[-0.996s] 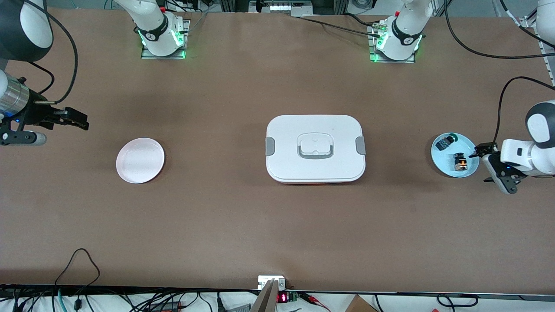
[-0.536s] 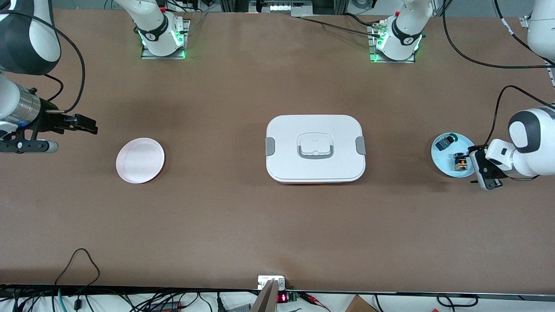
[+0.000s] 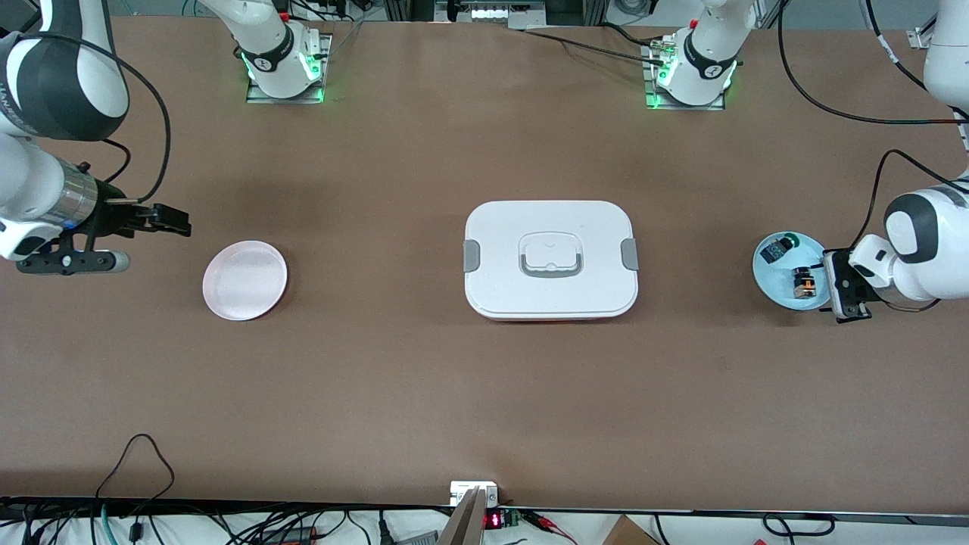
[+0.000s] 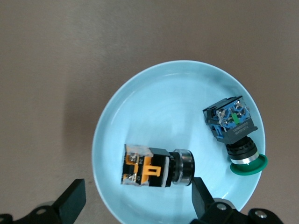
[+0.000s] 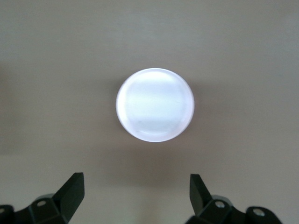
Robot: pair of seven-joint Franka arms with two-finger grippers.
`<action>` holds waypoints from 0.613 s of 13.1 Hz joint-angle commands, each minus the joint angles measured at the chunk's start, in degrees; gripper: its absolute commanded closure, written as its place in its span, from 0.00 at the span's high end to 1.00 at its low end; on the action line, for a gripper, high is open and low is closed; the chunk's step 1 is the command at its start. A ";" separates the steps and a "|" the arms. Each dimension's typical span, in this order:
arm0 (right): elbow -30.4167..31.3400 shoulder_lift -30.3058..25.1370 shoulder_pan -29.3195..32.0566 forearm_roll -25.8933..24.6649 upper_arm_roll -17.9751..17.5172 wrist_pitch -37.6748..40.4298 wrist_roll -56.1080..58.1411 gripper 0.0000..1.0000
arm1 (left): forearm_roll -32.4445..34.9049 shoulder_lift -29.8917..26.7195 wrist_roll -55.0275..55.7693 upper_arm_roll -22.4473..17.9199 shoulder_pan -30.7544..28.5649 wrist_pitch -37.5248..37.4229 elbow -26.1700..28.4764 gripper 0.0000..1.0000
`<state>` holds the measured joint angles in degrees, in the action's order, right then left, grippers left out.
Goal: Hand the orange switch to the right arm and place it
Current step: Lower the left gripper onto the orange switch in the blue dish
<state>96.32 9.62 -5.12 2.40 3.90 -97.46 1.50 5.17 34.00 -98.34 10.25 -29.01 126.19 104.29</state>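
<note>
The orange switch [image 3: 805,283] lies on its side in the light blue dish [image 3: 772,281] at the left arm's end of the table, at about five o'clock from the dish's middle. A green-capped switch [image 3: 780,246] lies in the same dish at about eleven o'clock, apart from it. The left gripper [image 3: 842,294] hangs over the dish's three o'clock rim, fingers [image 4: 71,203] spread wide with nothing between them. The right gripper [image 3: 168,220] hovers over bare table near the white plate [image 3: 244,280], at about ten o'clock from it, its fingers [image 5: 72,191] also apart and empty. A white lidded box [image 3: 550,260] sits mid-table.
</note>
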 commanded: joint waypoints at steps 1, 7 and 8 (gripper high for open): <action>-1.04 -0.31 -0.42 4.62 0.14 1.48 0.87 1.00 | 0.89 -0.69 -2.82 0.57 -1.57 3.26 4.06 1.00; 0.27 0.39 -0.42 6.82 0.23 1.74 2.54 1.00 | 0.98 -1.22 -4.05 0.65 -1.75 3.53 5.13 1.00; 0.88 0.83 -0.42 7.88 0.23 1.66 2.54 1.00 | 0.98 -1.22 -5.10 0.65 -1.75 3.71 5.13 1.00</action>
<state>96.58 10.13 -5.59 8.10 3.91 -96.21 2.82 5.18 34.11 -101.27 10.35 -30.07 129.26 107.95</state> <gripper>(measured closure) 0.000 0.000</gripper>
